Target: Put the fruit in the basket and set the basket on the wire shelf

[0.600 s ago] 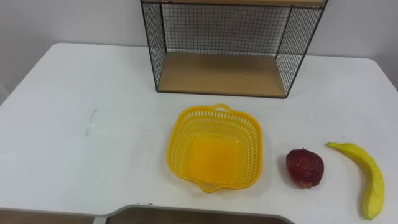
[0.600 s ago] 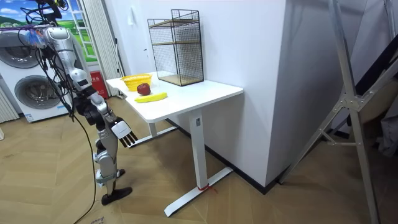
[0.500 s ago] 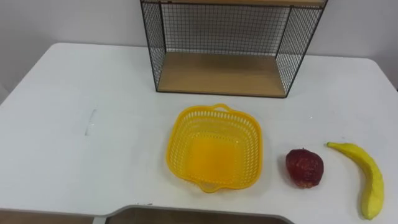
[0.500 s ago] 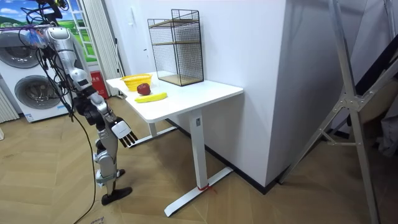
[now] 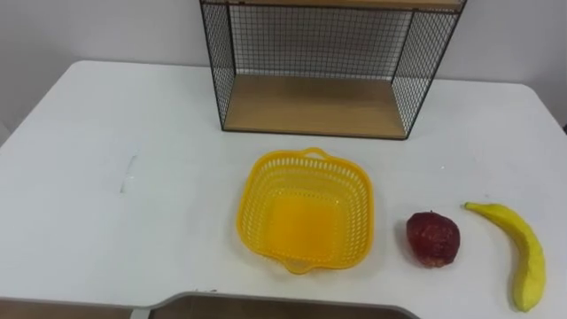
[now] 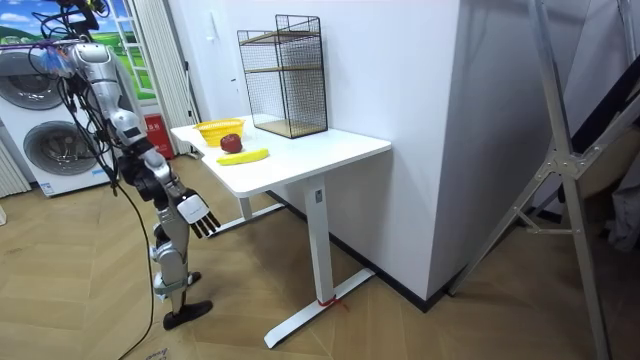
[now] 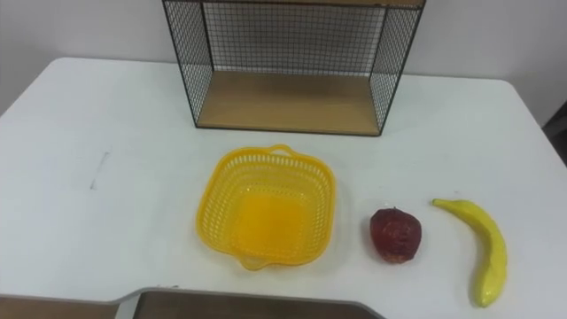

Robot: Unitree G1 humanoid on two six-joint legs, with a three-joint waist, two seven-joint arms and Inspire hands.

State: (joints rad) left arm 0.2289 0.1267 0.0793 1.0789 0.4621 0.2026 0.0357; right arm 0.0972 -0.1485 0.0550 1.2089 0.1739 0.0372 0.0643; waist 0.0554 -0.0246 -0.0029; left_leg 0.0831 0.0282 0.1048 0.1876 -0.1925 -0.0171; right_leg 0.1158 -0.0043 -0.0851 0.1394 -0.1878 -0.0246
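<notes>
Left eye view, table: a white rectangular table (image 5: 89, 177) carries all of the task's things.
Basket: a yellow plastic lattice basket (image 5: 257, 208) sits upright near the table's front edge, about the middle, with nothing in it.
Apple: a dark red apple (image 5: 433, 238) lies on the table just to the right of the basket, not touching it.
Banana: a yellow banana (image 5: 524, 252) lies further right, near the apple but apart from it, with its stem end pointing towards the apple.
Shelf: a black wire shelf with wooden boards (image 5: 314, 106) stands at the back of the table, behind the basket; its lower board is bare (the open side faces the robot).
Mark: a faint grey streak (image 5: 130, 173) shows on the tabletop, well left of the basket.
Robot: in the room view it stands on the wood floor at the table's near end, facing the table, with white washing machines (image 6: 50, 150) behind it.
Right hand: the right hand (image 6: 195, 211) hangs low, below the tabletop and off it, its fingers straight and holding nothing.
</notes>
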